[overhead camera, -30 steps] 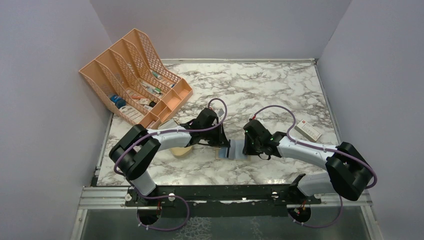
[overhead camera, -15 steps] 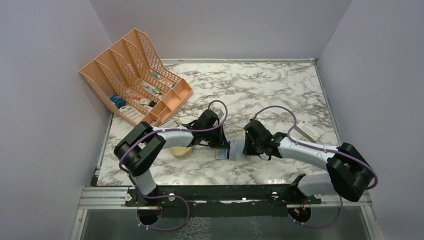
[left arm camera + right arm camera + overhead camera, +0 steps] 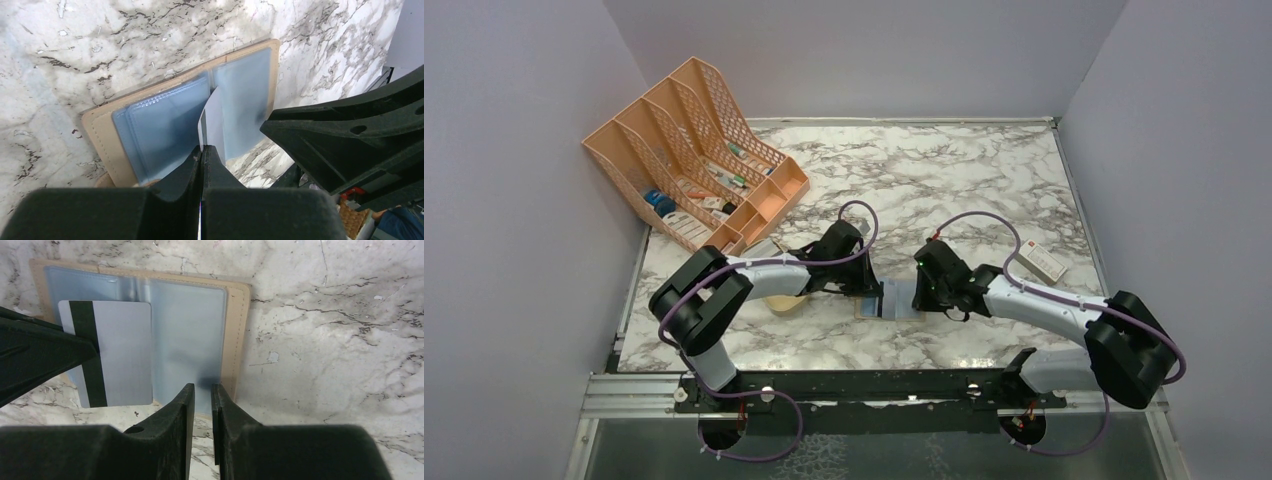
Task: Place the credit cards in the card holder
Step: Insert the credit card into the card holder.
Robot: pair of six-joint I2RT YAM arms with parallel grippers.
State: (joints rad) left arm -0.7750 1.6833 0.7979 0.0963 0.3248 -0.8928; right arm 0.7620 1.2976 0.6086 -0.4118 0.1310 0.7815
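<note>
The tan card holder (image 3: 894, 300) lies open on the marble between my grippers, its pale blue-grey pockets facing up (image 3: 190, 325). My left gripper (image 3: 871, 285) is shut on a pale grey credit card with a black stripe (image 3: 120, 355). It holds the card over the holder's left half. In the left wrist view the card (image 3: 212, 117) is almost edge-on and points into the holder's fold (image 3: 155, 125). My right gripper (image 3: 202, 387) stands at the holder's near edge over the right pocket. Its jaws are closed to a thin gap with nothing between them.
A large orange mesh file rack (image 3: 694, 150) stands at the back left. A beige oval dish (image 3: 786, 301) lies partly under my left arm. A white box with a red mark (image 3: 1040, 261) lies at the right. A flat pale thing (image 3: 765, 246) lies by the rack's front corner.
Almost nothing. Both grippers stay at the card holder, and the right arm has shifted very slightly.
</note>
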